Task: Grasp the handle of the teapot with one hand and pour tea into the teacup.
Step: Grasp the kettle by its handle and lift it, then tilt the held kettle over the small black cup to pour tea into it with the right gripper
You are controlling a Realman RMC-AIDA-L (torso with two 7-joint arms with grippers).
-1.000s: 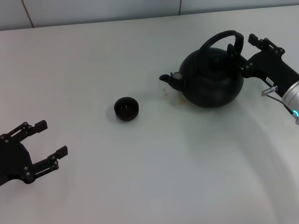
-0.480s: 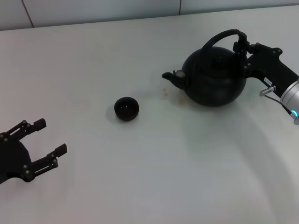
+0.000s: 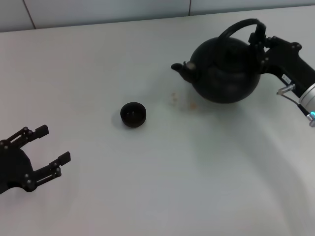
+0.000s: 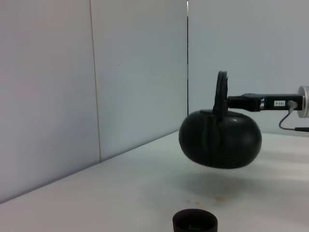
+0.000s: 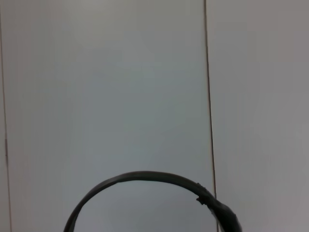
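The round black teapot (image 3: pixel 224 69) hangs in the air at the far right, its spout pointing left toward the teacup. My right gripper (image 3: pixel 259 39) is shut on the right end of the arched handle (image 3: pixel 239 25). The left wrist view shows the teapot (image 4: pixel 220 138) lifted clear of the table, its shadow below it. The handle's arc (image 5: pixel 145 179) shows in the right wrist view. The small dark teacup (image 3: pixel 133 114) stands on the table left of and nearer than the teapot; its rim (image 4: pixel 194 220) shows in the left wrist view. My left gripper (image 3: pixel 47 144) is open and idle at the near left.
The white table (image 3: pixel 162 187) runs to a pale tiled wall (image 3: pixel 98 10) at the back. A few small brownish stains (image 3: pixel 174 98) mark the table below the spout.
The right gripper has shut on the handle and lifted the teapot off the table, carrying it slightly up and to the right. The left arm has not moved.
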